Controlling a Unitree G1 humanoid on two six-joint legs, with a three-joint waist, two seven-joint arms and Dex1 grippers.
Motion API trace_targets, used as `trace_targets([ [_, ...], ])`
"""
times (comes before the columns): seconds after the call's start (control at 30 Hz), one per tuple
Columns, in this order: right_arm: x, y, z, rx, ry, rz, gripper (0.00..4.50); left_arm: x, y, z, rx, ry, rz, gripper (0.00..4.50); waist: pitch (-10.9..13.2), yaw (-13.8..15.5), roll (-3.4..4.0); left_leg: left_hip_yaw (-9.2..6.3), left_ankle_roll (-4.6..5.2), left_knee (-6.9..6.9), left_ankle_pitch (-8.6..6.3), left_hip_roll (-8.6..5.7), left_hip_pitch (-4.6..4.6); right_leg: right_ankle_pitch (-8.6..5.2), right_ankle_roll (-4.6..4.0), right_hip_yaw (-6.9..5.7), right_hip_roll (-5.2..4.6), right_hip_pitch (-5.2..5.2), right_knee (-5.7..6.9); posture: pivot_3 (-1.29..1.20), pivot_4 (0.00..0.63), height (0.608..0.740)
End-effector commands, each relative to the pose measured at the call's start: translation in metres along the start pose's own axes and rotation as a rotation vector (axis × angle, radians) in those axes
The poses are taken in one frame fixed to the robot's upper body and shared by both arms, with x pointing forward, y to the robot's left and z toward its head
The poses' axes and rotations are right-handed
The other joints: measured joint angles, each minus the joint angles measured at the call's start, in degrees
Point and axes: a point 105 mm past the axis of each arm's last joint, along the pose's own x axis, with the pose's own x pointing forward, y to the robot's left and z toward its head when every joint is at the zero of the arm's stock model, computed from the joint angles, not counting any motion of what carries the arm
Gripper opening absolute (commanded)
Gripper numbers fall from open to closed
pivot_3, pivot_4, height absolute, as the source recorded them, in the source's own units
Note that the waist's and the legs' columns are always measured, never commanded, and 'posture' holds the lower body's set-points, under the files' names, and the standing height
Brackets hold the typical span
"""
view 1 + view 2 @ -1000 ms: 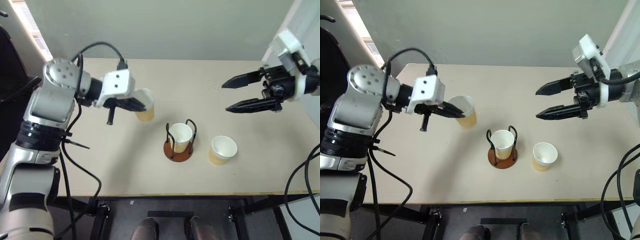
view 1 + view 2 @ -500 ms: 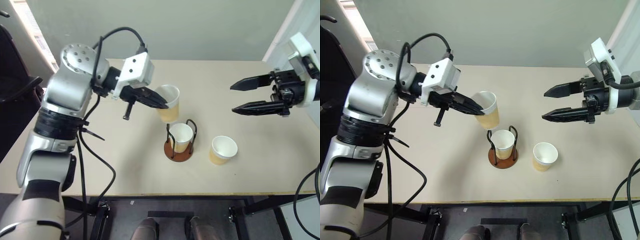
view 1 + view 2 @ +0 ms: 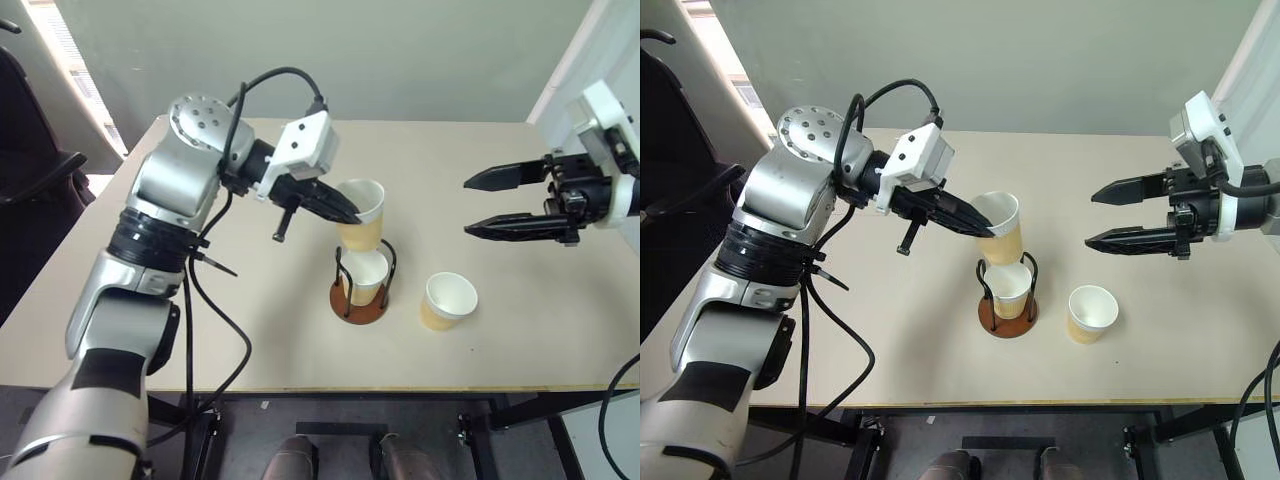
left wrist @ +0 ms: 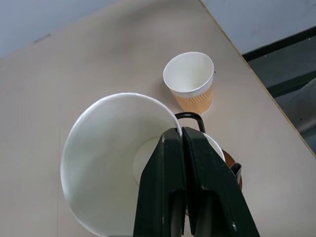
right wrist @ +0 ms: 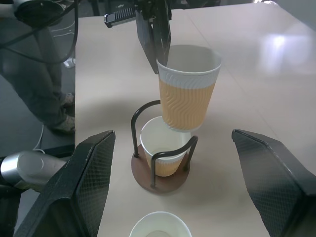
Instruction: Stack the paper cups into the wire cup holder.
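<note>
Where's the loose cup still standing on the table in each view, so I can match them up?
Left eye: loose cup, right of the wire holder.
Right eye: same spot.
Left wrist: past the held cup.
Right wrist: rim at the near edge.
Shared landmark: the wire holder.

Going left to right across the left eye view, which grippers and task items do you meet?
left gripper pinching the rim of the held paper cup → wire cup holder with a cup seated in it, under the held one → loose paper cup on the table → open right gripper.
</note>
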Motion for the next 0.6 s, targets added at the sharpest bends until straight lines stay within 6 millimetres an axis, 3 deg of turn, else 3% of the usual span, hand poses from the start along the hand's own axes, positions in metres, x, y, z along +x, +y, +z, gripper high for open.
trace_targets([
  [0.03, -0.010, 0.003, 0.013, -0.051, -0.025, -0.032, 3.92, 0.000, -0.001, 0.010, 0.056, -0.011, -0.041, 0.08, 0.0, 0.0, 0.00, 0.00, 0.01, 0.02, -0.01, 0.00, -0.01, 0.00, 0.01, 0.00, 0.00, 0.00, 0.00, 0.00, 0.150, 0.740],
  [0.6, -0.011, 0.003, 0.012, -0.052, -0.018, -0.051, 3.92, 0.018, -0.011, 0.004, 0.033, -0.026, -0.109, 0.08, 0.0, 0.2, 0.00, 0.00, 0.24, 0.36, -0.14, -0.03, -0.08, 0.10, 0.30, 0.02, -0.01, 0.23, -0.32, 0.00, 0.150, 0.740],
])
